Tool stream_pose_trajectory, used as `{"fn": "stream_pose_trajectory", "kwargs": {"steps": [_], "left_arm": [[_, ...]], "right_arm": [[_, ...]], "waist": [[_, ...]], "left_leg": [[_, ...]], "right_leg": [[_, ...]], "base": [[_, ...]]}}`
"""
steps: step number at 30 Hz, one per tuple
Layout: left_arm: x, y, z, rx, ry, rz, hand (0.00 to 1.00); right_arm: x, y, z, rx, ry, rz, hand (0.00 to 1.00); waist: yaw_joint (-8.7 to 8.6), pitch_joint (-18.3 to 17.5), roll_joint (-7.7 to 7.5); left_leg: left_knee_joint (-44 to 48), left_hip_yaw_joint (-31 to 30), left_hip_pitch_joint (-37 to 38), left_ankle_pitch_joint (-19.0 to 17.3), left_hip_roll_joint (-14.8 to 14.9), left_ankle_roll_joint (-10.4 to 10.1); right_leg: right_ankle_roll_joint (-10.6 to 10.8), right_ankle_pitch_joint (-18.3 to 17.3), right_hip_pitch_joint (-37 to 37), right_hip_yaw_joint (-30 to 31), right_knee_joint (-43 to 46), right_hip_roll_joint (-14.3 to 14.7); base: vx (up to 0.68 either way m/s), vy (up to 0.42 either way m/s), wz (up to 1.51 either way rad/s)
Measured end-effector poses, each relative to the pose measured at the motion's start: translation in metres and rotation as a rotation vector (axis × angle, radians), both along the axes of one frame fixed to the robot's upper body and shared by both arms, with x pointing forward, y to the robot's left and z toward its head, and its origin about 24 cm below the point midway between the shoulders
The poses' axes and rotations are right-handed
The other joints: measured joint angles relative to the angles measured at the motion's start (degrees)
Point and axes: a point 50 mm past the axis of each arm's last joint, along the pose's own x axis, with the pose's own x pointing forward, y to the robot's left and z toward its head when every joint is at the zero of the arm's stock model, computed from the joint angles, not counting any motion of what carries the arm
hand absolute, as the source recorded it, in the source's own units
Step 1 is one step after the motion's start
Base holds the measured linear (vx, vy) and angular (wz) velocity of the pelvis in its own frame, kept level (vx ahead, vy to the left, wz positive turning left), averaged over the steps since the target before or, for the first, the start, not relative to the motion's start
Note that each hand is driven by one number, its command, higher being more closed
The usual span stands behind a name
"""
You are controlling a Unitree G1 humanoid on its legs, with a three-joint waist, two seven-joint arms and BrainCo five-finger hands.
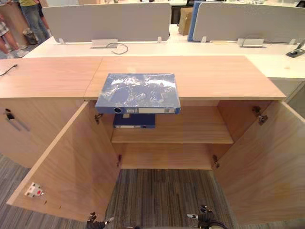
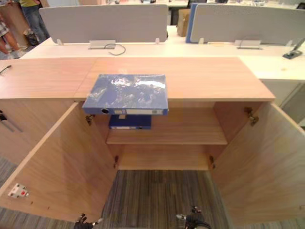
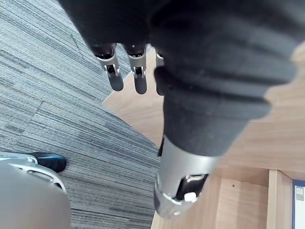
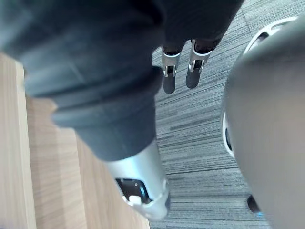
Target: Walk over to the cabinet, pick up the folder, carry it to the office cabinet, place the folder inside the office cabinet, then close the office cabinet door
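Cabinet top (image 1: 214, 76) is carrying the overhanging folder (image 1: 138, 93); my left hand (image 3: 116, 78) and right hand (image 4: 169, 76) are hanging empty, fingers straight; a bump could topple it

A blue plastic-wrapped ring-binder folder (image 1: 138, 91) lies flat atop the light-wood office cabinet (image 1: 209, 76), spine at the front edge; cabinet doors (image 1: 71, 167) stand open.

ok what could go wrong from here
The blue folder seems to jut past the front edge of the cabinet top; a clumsy reach may knock it off. The open left door and right door flank the left hand and right hand; arms could clip them. A second folder crowds the upper shelf.
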Motion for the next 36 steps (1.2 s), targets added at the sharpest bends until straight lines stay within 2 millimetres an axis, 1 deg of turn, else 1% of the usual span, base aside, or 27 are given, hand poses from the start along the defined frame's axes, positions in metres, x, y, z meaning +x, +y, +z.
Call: {"fn": "stream_pose_trajectory", "kwargs": {"steps": [3,4,5,6,7,9,10,12,13,15,17,18,19,20,21,22,23,24,25,26,27,28,29,30,32,34,36], "left_arm": [[0.003,0.0,0.001,-0.001,-0.008,-0.002,0.0],[0.004,0.001,0.001,0.003,-0.013,-0.001,0.0],[0.006,0.003,0.002,0.007,-0.018,0.008,0.0],[0.009,-0.001,0.001,-0.006,-0.023,0.011,0.0],[0.01,-0.008,0.001,-0.025,-0.031,0.033,0.0],[0.013,-0.016,0.001,-0.052,-0.052,0.059,0.0],[0.016,-0.019,0.002,-0.065,-0.071,0.086,0.0],[0.016,-0.018,0.002,-0.077,-0.081,0.104,0.0],[0.015,-0.018,0.002,-0.088,-0.082,0.117,0.0],[0.014,-0.014,0.002,-0.089,-0.086,0.146,0.0],[0.013,-0.012,0.002,-0.096,-0.092,0.17,0.0],[0.013,-0.011,0.003,-0.103,-0.098,0.189,0.0],[0.014,-0.01,0.003,-0.108,-0.102,0.195,0.0],[0.017,-0.01,0.004,-0.12,-0.118,0.199,0.0],[0.02,-0.01,0.005,-0.126,-0.138,0.194,0.0],[0.028,-0.01,0.009,-0.135,-0.174,0.18,0.0],[0.033,-0.011,0.011,-0.147,-0.202,0.178,0.0],[0.045,-0.013,0.02,-0.161,-0.277,0.162,0.0],[0.055,-0.01,0.031,-0.186,-0.365,0.165,0.0],[0.072,-0.002,0.049,-0.208,-0.491,0.151,0.0],[0.079,-0.001,0.058,-0.226,-0.553,0.142,0.0],[0.09,0.0,0.075,-0.274,-0.663,0.134,0.0],[0.095,0.0,0.087,-0.338,-0.76,0.149,0.0],[0.096,-0.001,0.093,-0.368,-0.801,0.155,0.0],[0.101,0.0,0.12,-0.459,-0.974,0.184,0.0],[0.107,-0.009,0.139,-0.55,-1.082,0.191,0.0],[0.105,-0.014,0.144,-0.59,-1.112,0.215,0.0]], "right_arm": [[0.003,0.001,0.001,-0.003,-0.014,0.012,0.0],[0.003,0.003,0.001,0.003,-0.015,0.011,0.0],[0.0,0.005,0.0,0.01,-0.012,0.0,0.0],[0.001,0.002,0.001,0.001,-0.017,0.001,0.0],[0.002,0.0,0.002,-0.005,-0.024,0.003,0.0],[0.001,0.001,0.002,-0.003,-0.027,0.001,0.0],[0.0,0.002,0.002,0.001,-0.026,-0.004,0.0],[-0.002,0.003,0.001,0.011,-0.025,-0.038,0.0],[-0.004,0.002,0.001,0.013,-0.021,-0.05,0.0],[-0.005,0.003,0.0,0.017,-0.019,-0.069,0.0],[-0.006,0.003,0.0,0.017,-0.015,-0.068,0.0],[-0.006,0.004,0.0,0.018,-0.013,-0.069,0.0],[-0.005,0.004,0.0,0.017,-0.014,-0.071,0.0],[-0.004,0.005,0.0,0.016,-0.017,-0.071,0.0],[-0.002,0.006,0.001,0.018,-0.02,-0.071,0.0],[0.001,0.007,0.001,0.02,-0.028,-0.066,0.0],[0.004,0.007,0.002,0.019,-0.033,-0.062,0.0],[0.007,0.008,0.003,0.015,-0.042,-0.039,0.0],[0.011,0.014,0.003,0.028,-0.046,-0.022,0.0],[0.014,0.027,0.003,0.054,-0.054,0.002,0.0],[0.016,0.032,0.003,0.064,-0.062,0.011,0.0],[0.02,0.036,0.005,0.073,-0.078,0.015,0.0],[0.023,0.038,0.007,0.073,-0.094,0.031,0.0],[0.023,0.04,0.007,0.074,-0.098,0.048,0.0],[0.021,0.048,0.007,0.081,-0.094,0.132,0.0],[0.013,0.051,0.004,0.082,-0.069,0.183,0.0],[0.009,0.052,0.003,0.08,-0.059,0.197,0.0]], "waist": [[-0.07,0.57,-0.15],[-0.13,0.6,-0.77],[-0.14,0.87,-2.4],[-0.09,0.86,-1.44],[-0.16,0.67,-0.36],[-0.2,0.62,-0.23],[-0.19,0.56,-0.29],[-0.27,0.29,-0.34],[-0.28,0.05,-0.22],[0.03,-0.07,-0.28],[0.32,0.01,-0.39],[0.52,0.07,-0.5],[0.58,0.12,-0.55],[0.79,0.16,-0.59],[1.17,0.26,-0.71],[1.98,0.54,-0.97],[2.18,0.73,-0.91],[2.76,0.79,-0.07],[3.35,1.22,-0.87],[3.26,1.63,-3.1],[3.42,1.61,-3.88],[3.79,1.48,-4.55],[4.02,1.64,-4.35],[4.07,1.71,-4.24],[4.62,1.66,-4.15],[5.17,1.63,-4.02],[5.18,1.41,-3.66]], "left_leg": [[-0.3,-0.11,1.43,-0.62,1.4,-0.77],[0.05,-0.24,1.72,-1.23,1.16,-1.82],[0.72,-1.27,1.99,-1.88,0.14,-2.8],[0.79,-1.93,2.2,-2.21,0.6,-2.74],[0.84,-2.84,2.37,-2.32,1.37,-3.34],[1.77,-4.17,2.21,-3.02,3.06,-4.63],[3.66,-5.27,1.78,-4.19,4.88,-5.99],[8.23,-6.78,0.46,-6.89,7.5,-6.61],[12.08,-7.12,-0.8,-8.63,9.03,-7.09],[24.63,-6.96,-5.89,-9.95,11.4,-7.83],[34.88,-5.69,-9.78,-10.18,12.82,-7.98],[40.49,-3.17,-11.64,-10.86,13.51,-6.79],[41.87,-1.62,-12.29,-11.28,13.68,-6.16],[42.62,1.16,-13.99,-12.52,13.53,-4.15],[41.94,2.39,-15.73,-13.31,12.55,-2.87],[38.51,2.9,-18.01,-13.31,10.51,-2.54],[35.17,2.81,-18.89,-12.58,9.55,-2.42],[25.95,2.32,-19.54,-3.87,8.67,-0.62],[25.04,2.15,-19.35,-2.99,8.08,-1.04],[24.44,2.05,-19.3,-3.05,6.24,-0.65],[23.9,2.07,-19.23,-3.13,5.56,-0.53],[22.59,2.01,-18.77,-3.21,4.41,-0.36],[21.27,2.21,-17.26,-3.18,3.64,-0.03],[20.64,2.41,-16.28,-3.16,3.4,0.02],[20.14,2.71,-15.35,-3.12,3.09,0.15],[19.46,2.45,-15.5,-2.68,3.12,-0.29],[18.65,2.35,-15.43,-1.96,3.1,-0.54]], "right_leg": [[-0.2,-0.72,-2.78,-2.34,-1.7,3.93],[-1.61,0.51,-2.93,-2.26,-5.99,5.4],[-5.11,0.77,-2.6,-2.59,-9.21,5.27],[-4.98,0.37,-2.44,-2.86,-9.41,5.74],[-4.52,-1.22,-1.99,-3.99,-9.96,6.65],[-5.08,-2.91,-0.79,-5.74,-10.39,8.25],[-5.35,-3.59,0.77,-6.89,-11.77,10.19],[-5.84,-4.34,3.24,-8.51,-13.83,12.97],[-6.29,-4.55,4.49,-9.11,-15.1,14.54],[-6.46,-4.67,7.3,-9.17,-17.84,16.64],[-6.77,-4.72,9.27,-8.92,-19.0,16.79],[-6.76,-4.72,11.36,-8.54,-20.11,16.6],[-6.76,-4.71,12.29,-8.33,-20.45,16.32],[-6.75,-4.71,13.62,-7.89,-20.68,15.39],[-6.7,-4.7,14.31,-7.5,-20.7,14.6],[-6.51,-4.7,14.74,-7.46,-20.03,13.11],[-6.31,-4.74,14.79,-7.43,-19.28,12.47],[-4.55,-5.24,15.14,-7.36,-18.14,12.56],[-2.46,-6.43,15.59,-7.0,-17.39,11.97],[-2.29,-6.48,15.52,-7.05,-17.68,10.54],[-2.4,-6.19,15.4,-7.05,-17.87,10.12],[-2.39,-5.54,15.51,-7.07,-18.08,9.42],[-2.64,-4.89,16.32,-7.04,-18.29,8.84],[-2.71,-4.83,16.79,-6.92,-18.6,8.68],[-2.7,-4.81,17.83,-6.59,-21.15,9.36],[-2.09,-4.43,18.33,-6.45,-22.78,9.88],[-2.05,-4.41,18.14,-6.48,-23.05,10.03]], "base": [[0.02,-0.126,0.0],[0.03,-0.234,0.22],[0.06,-0.245,0.23],[0.1,-0.203,0.25],[0.14,-0.194,0.25],[0.16,-0.209,0.32],[0.19,-0.23,0.3],[0.25,-0.238,0.27],[0.22,-0.146,0.15],[0.27,-0.086,0.01],[0.25,-0.024,-0.12],[0.24,0.002,-0.13],[0.3,0.018,-0.11],[0.3,0.058,-0.05],[0.35,0.127,-0.05],[0.29,0.152,-0.06],[0.29,0.215,-0.08],[0.28,0.241,0.0],[0.33,0.239,0.19],[0.26,0.163,0.24],[0.24,0.119,0.29],[0.2,0.124,0.16],[0.18,0.108,0.11],[0.11,0.065,-0.04],[0.03,-0.045,-0.02],[0.0,-0.111,0.06],[-0.04,-0.103,0.02]]}}
